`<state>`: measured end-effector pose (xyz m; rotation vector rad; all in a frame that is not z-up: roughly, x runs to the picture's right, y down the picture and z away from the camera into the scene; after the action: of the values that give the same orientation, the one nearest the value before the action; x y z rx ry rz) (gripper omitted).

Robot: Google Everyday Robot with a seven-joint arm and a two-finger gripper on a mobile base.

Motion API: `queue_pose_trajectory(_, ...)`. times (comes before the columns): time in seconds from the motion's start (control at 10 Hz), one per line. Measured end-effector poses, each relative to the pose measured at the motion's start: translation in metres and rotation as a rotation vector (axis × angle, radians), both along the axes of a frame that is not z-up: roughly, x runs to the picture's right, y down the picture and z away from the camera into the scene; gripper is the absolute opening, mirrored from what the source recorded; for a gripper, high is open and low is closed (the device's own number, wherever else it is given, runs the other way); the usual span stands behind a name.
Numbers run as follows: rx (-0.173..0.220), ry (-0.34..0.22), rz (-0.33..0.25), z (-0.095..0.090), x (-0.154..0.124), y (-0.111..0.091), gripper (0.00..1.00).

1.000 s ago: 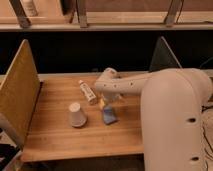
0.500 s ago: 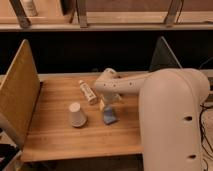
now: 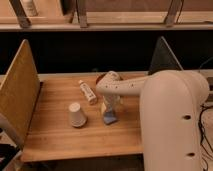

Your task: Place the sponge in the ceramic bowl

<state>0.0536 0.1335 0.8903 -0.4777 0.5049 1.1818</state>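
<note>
- Gripper [image 3: 110, 110]: points straight down over the mid-right of the wooden table [image 3: 55, 140], its tip right at the top of the sponge [image 3: 110, 119]. Looks to be touching it.
- Claw state: it's spread, not pressed together or pinching the sponge.
- Sponge: small blue pad, low on the tabletop directly under the gripper, approx. centre of the table. Upper part hidden by the gripper. Whether it rests flat on the wood or is a bit raised: can't tell.
- Ceramic bowl [image 3: 100, 78]: reddish-orange, at the back edge of the table, behind the arm's wrist. Only a sliver of rim shows; the rest is blocked by the arm [image 3: 127, 87]. Apart from the sponge, w/ the wrist between them.
- White bottle [image 3: 88, 92]: lying on its side, just left of the gripper, running diagonally from near the bowl toward the front. Close to the arm, not touching the sponge.
- White cup [image 3: 77, 115]: upside down, left of the sponge, near but apart.
- Robot body [image 3: 170, 125]: big white mass at right, covers the table's right end.
- Tan side board [image 3: 19, 92] stands at the table's left end; dark triangular panel [image 3: 164, 55] at back right.
- Shelf [image 3: 125, 25] runs across the top, w/ a small pale bottle [image 3: 31, 7] at its left.
</note>
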Motion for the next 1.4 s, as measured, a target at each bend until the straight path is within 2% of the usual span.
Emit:
queue_pose_trajectory(0.3,-0.025,-0.01,0.035,0.009,0.002,0.005,0.78)
queue_pose_trajectory(0.6,-0.029,-0.055,0.038,0.009,-0.011,0.008,0.77)
queue_pose_trajectory(0.7,-0.029,-0.073,0.031,0.007,-0.019,0.009,0.71)
queue_pose_trajectory(1.0,-0.02,-0.12,0.013,-0.001,-0.04,0.013,0.41)
queue_pose_trajectory(1.4,-0.011,-0.144,0.013,-0.007,-0.046,0.016,0.04)
